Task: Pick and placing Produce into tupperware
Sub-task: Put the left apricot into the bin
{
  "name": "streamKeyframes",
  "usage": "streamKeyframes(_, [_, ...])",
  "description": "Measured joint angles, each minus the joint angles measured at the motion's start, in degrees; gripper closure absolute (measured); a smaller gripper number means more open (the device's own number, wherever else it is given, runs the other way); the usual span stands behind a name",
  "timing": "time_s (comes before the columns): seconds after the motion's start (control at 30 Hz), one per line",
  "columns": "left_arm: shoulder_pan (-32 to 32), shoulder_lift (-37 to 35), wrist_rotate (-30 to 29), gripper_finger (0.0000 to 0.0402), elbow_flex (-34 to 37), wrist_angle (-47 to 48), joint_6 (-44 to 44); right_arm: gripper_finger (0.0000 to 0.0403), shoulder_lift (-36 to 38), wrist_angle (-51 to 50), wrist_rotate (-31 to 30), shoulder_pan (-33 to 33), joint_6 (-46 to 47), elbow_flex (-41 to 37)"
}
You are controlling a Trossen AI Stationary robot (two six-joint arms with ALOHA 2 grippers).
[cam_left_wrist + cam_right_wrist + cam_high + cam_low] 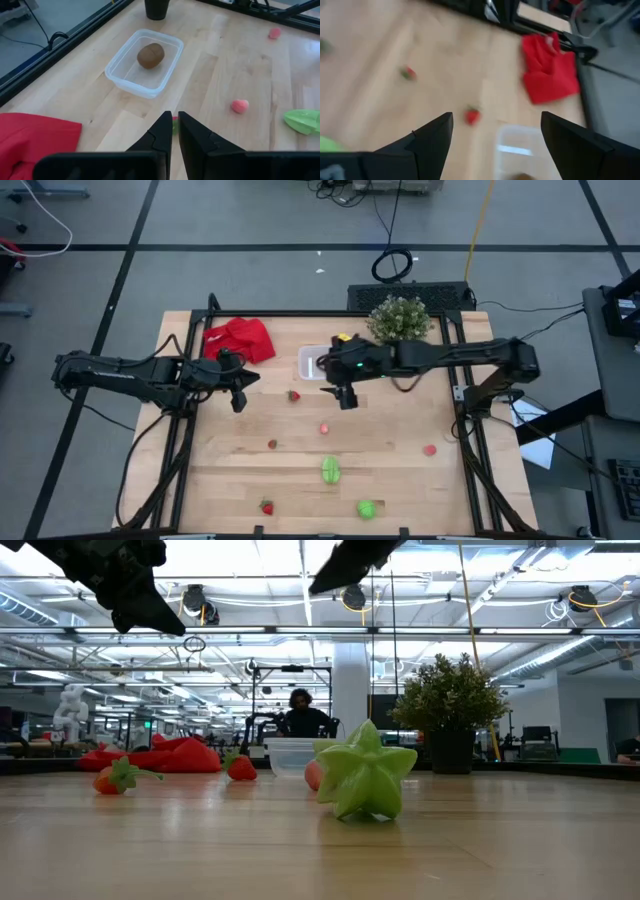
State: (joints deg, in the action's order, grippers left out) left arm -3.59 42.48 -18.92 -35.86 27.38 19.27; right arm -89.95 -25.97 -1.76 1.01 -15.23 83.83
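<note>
Inside tupperware: brown oval.

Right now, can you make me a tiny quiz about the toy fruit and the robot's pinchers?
1. True or false: the brown oval toy lies inside the small clear plastic container.
2. Which gripper has its fingers spread wide? A) left gripper B) right gripper
3. Fill in: the crumpled red cloth lies on the wooden table beside the ____ arm.

Key: 1 true. 2 B; the left gripper's fingers are nearly together and hold nothing. 3 left.
</note>
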Motion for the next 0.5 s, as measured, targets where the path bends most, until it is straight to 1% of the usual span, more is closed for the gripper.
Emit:
streamKeyframes(0.13, [-0.9,0.0,0.0,0.0369,0.0,-0.1,0.3,0.0110,3.0,-1.2,0.7,-1.6,9.9,0.0])
streamKeyframes(0.3, [-2.2,0.0,0.0,0.0369,0.0,-0.2,0.5,0.0110,4.4,-3.4,0.8,-4.6,14.3,0.0])
streamKeyframes(0.37, [-2.7,0.0,0.0,0.0369,0.0,-0.2,0.8,0.0110,4.3,-5.0,1.2,-6.0,17.8,0.0])
streamKeyframes(0.5, [-3.7,0.0,1.0,0.0369,0.0,-0.2,1.1,0.0110,3.2,-8.9,6.2,-9.0,25.5,0.0])
